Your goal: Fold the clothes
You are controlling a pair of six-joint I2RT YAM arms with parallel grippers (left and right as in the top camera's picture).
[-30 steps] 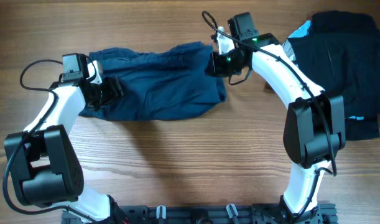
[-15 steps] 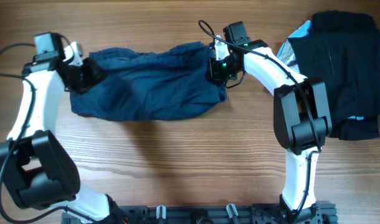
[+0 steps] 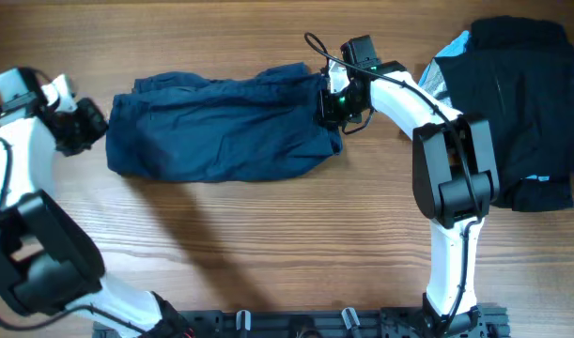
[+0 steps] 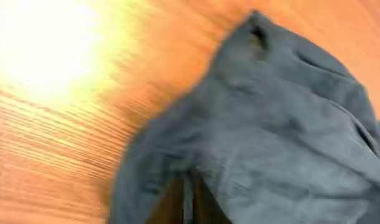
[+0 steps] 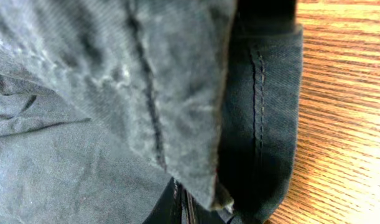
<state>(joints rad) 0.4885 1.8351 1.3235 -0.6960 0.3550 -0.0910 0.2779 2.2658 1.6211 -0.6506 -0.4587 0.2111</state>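
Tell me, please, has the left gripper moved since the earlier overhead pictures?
Yes. The left gripper has moved leftward, off the blue garment, and now sits just beyond its left edge.

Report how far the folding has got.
Not done yet: the blue garment lies in a long, apparently doubled band, and a dark pile sits at the far right. In hand: the right tool seems clamped on the band's right end; the left tool is off the cloth, over the table. Left: probably folding the ends in.
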